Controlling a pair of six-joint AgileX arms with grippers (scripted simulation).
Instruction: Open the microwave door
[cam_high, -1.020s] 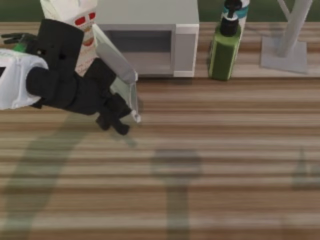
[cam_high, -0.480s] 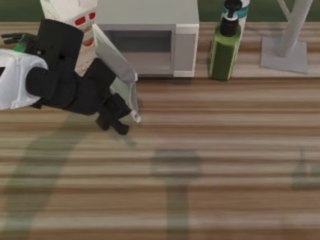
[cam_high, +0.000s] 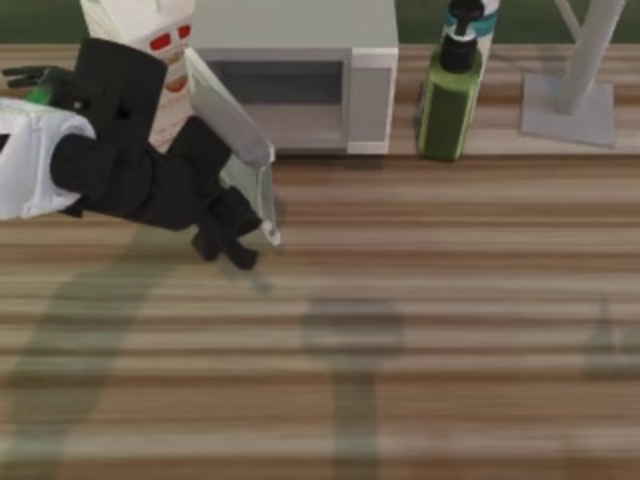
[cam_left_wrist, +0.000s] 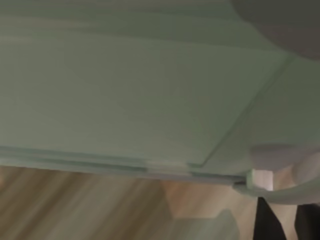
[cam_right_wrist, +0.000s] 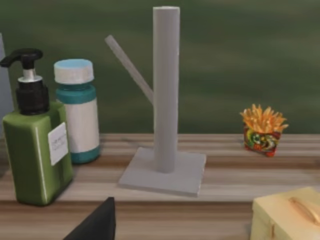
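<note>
The light-grey microwave (cam_high: 300, 40) stands at the table's back, its dark cavity showing. The microwave door (cam_high: 225, 110) is swung out toward the front left, and its slim white handle (cam_high: 268, 205) lies at its free end. My left gripper (cam_high: 240, 245) is at that free end, shut on the handle. In the left wrist view the door panel (cam_left_wrist: 125, 100) fills the picture, and the white handle (cam_left_wrist: 260, 180) sits just above the dark fingers (cam_left_wrist: 267, 225). My right arm is outside the top view; only a dark part of the right gripper (cam_right_wrist: 95, 225) shows.
A white carton with red marks (cam_high: 150, 30) stands left of the microwave, behind my left arm. Right of the microwave are a green pump bottle (cam_high: 450, 105), a teal and white bottle (cam_high: 478, 15) and a grey stand (cam_high: 570, 105). A fries packet (cam_right_wrist: 262, 130) and a yellow box (cam_right_wrist: 287, 217) lie farther right.
</note>
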